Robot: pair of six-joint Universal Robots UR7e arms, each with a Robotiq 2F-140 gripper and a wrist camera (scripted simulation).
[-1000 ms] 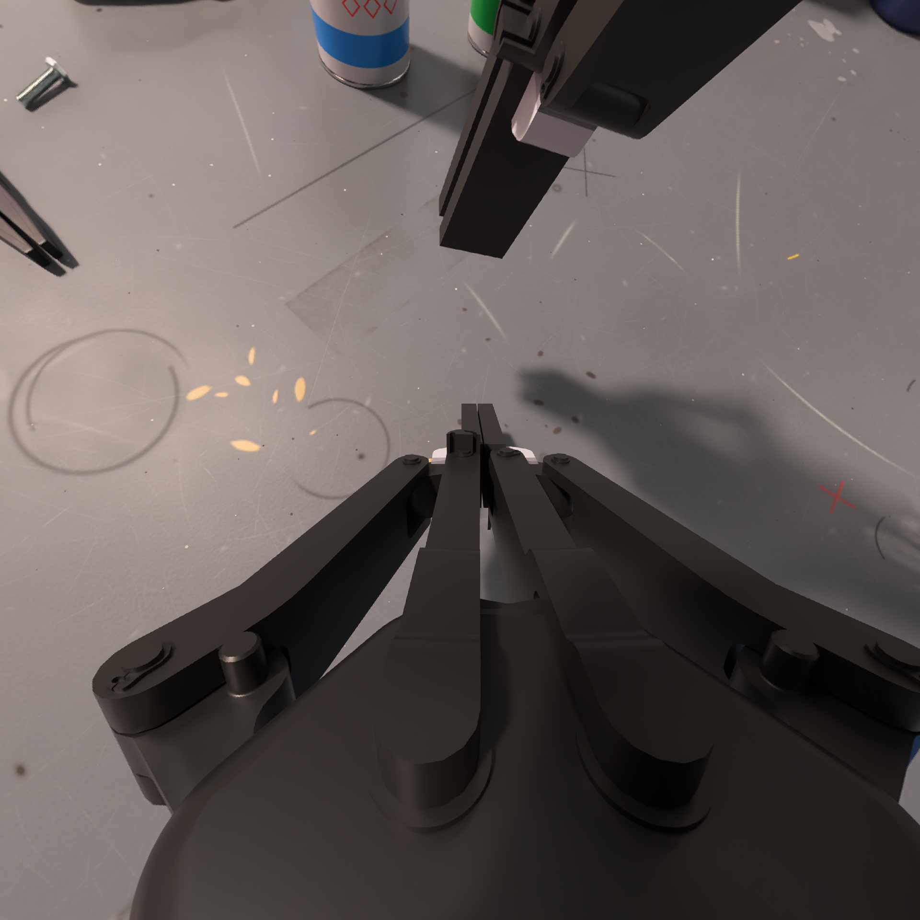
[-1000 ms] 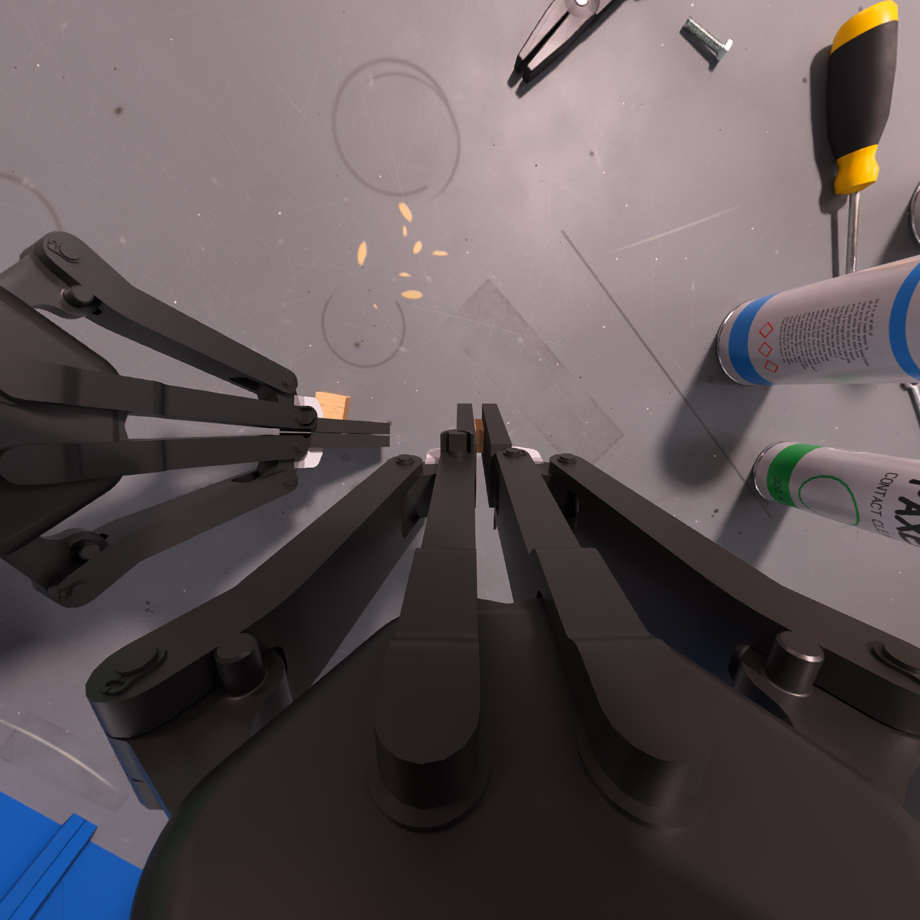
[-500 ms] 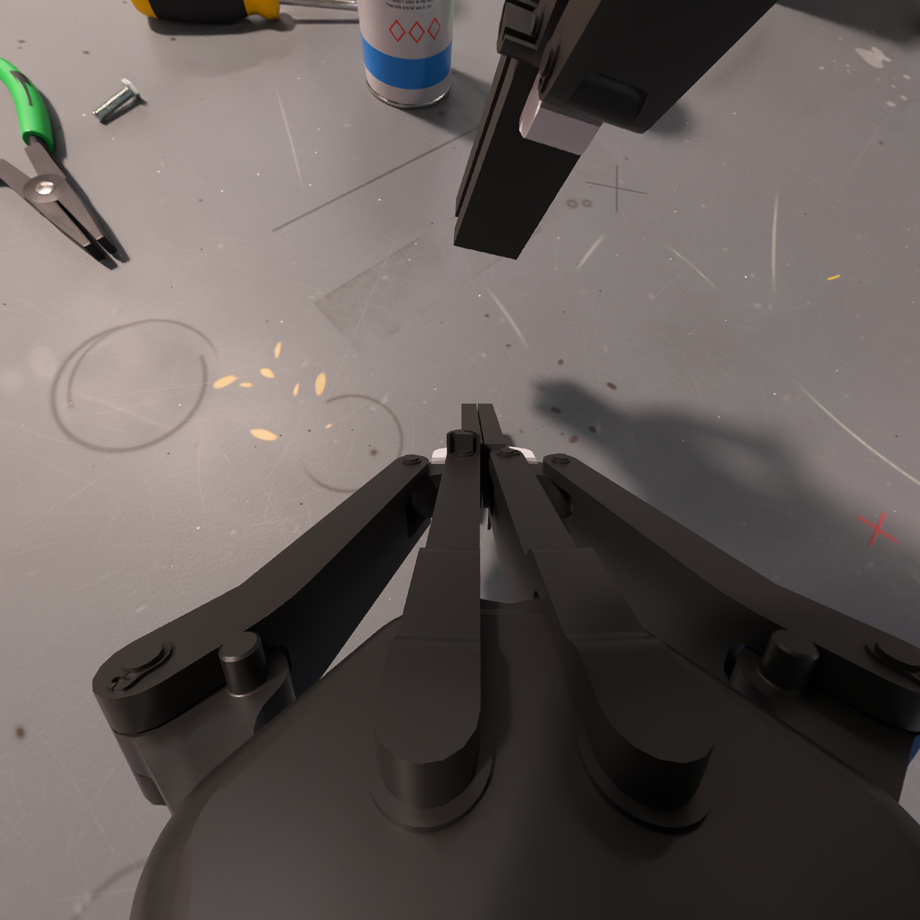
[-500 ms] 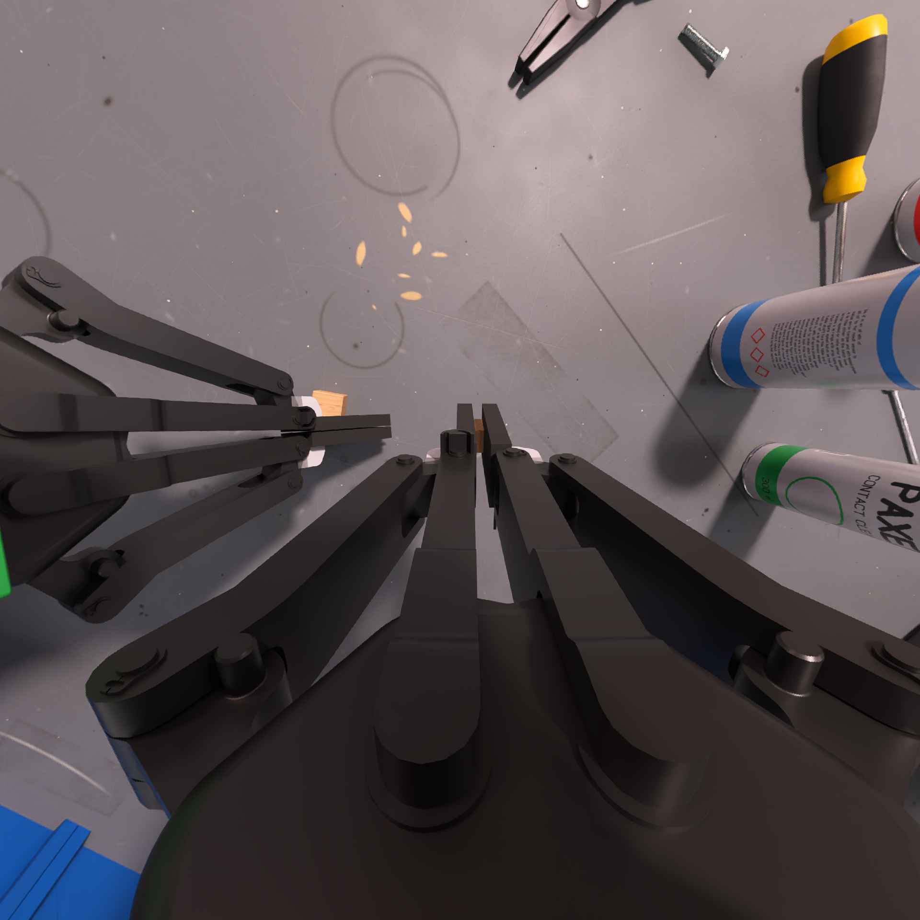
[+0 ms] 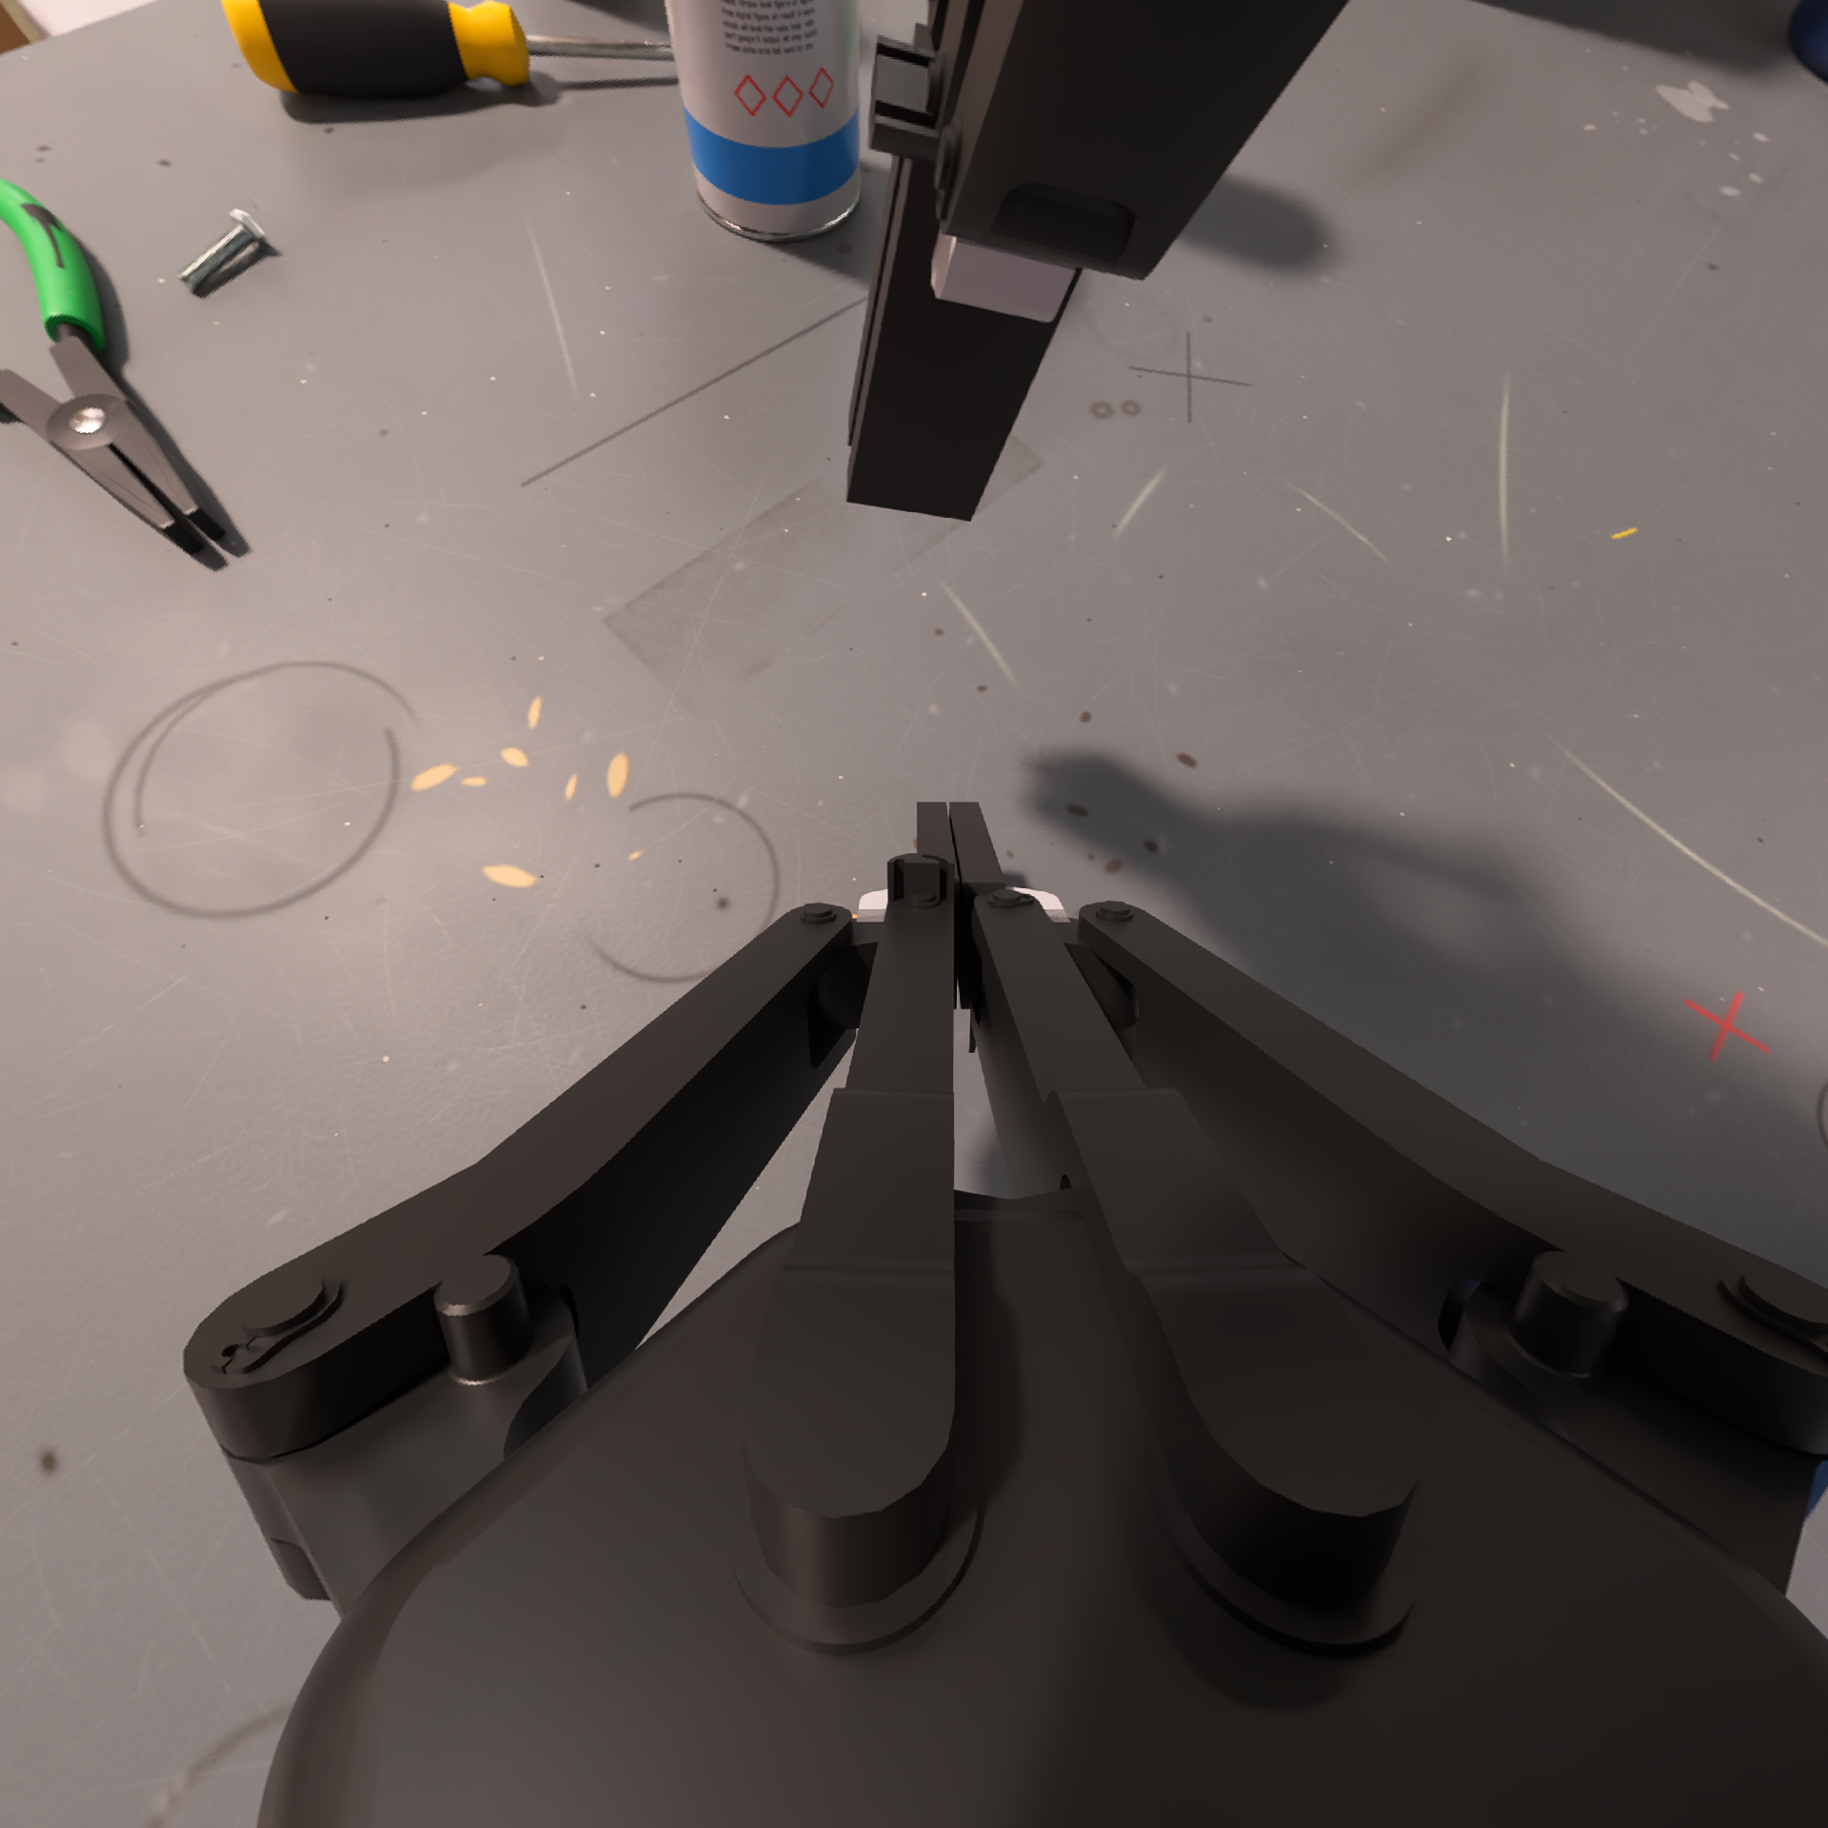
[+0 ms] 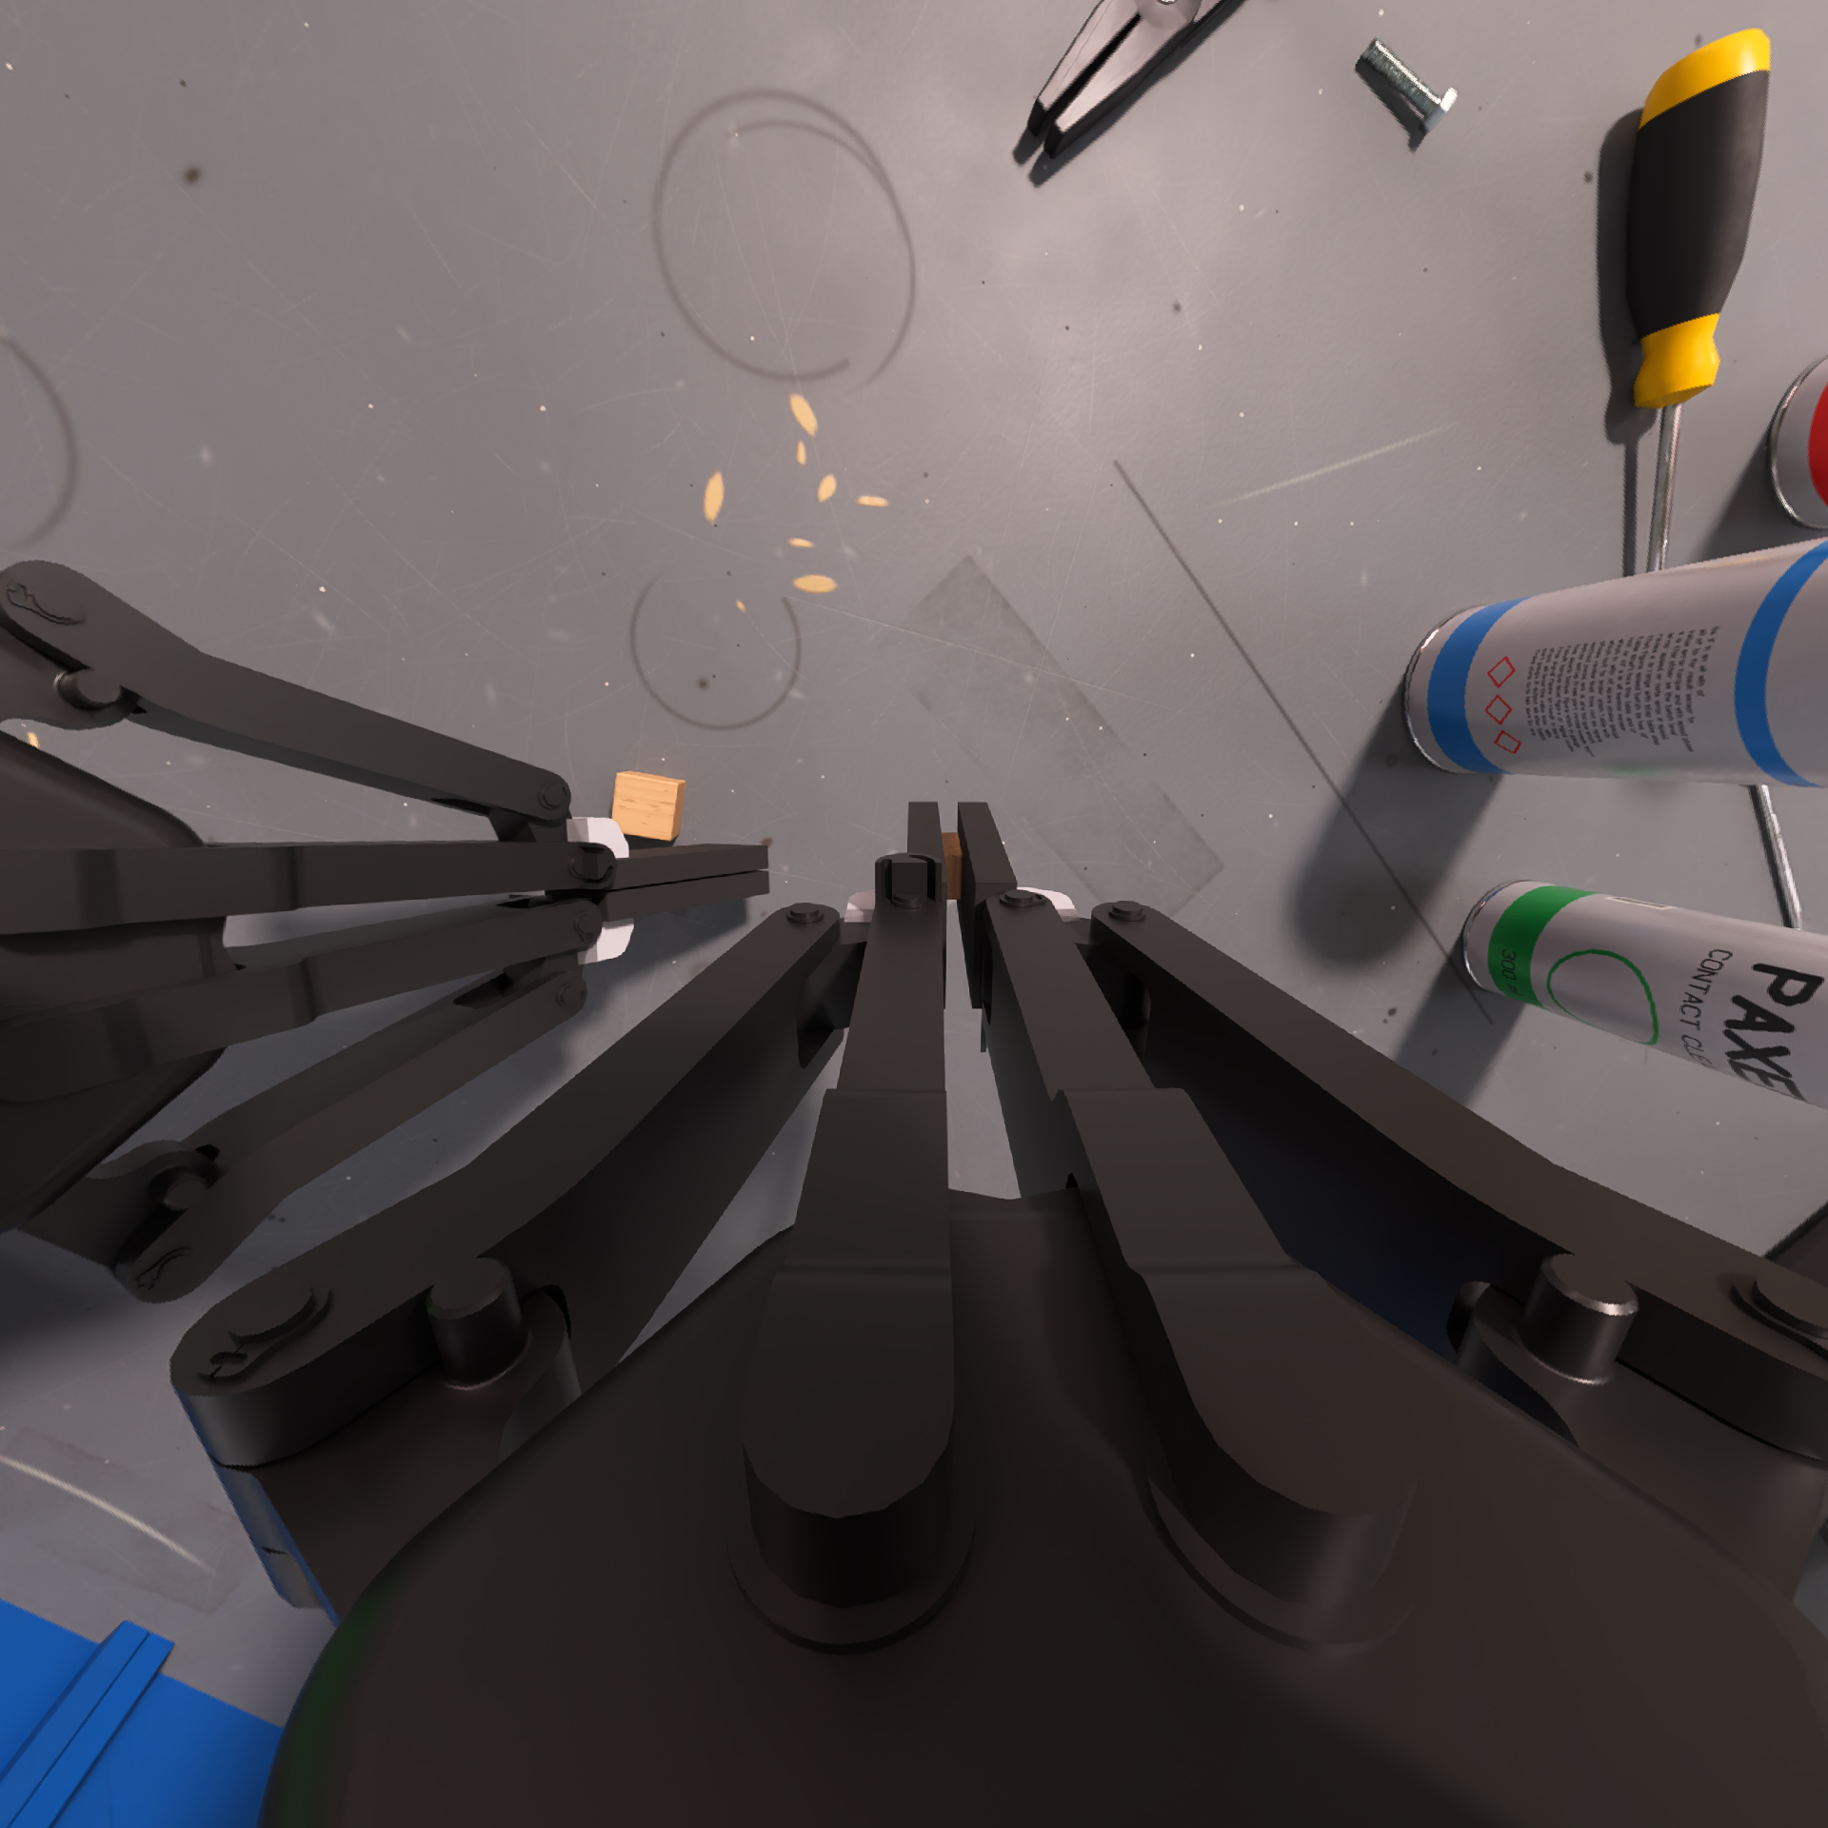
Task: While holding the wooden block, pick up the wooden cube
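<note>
- Wooden cube [image 6: 648, 806]: sits just beside the left gripper [image 6: 764, 875], outside its fingers and not between them. Cannot tell whether touching a finger or resting on the table [image 6: 396, 297]. Hidden in the left wrist view.
- Left fingers: pressed together, nothing seen between.
- Wooden block [image 6: 952, 866]: clamped between the fingers of the right gripper [image 6: 950, 816], only a sliver showing.
- Step in hand, as judged: block secured, cube grasp not yet made.
- Next move calls for parting the left fingers, shifting sideways to straddle the cube, then closing, with the right clamp unrelaxed.
- Spray cans [image 6: 1622, 683], screwdriver [image 6: 1696, 218], pliers [image 6: 1098, 59]: well apart, no obstruction.
</note>
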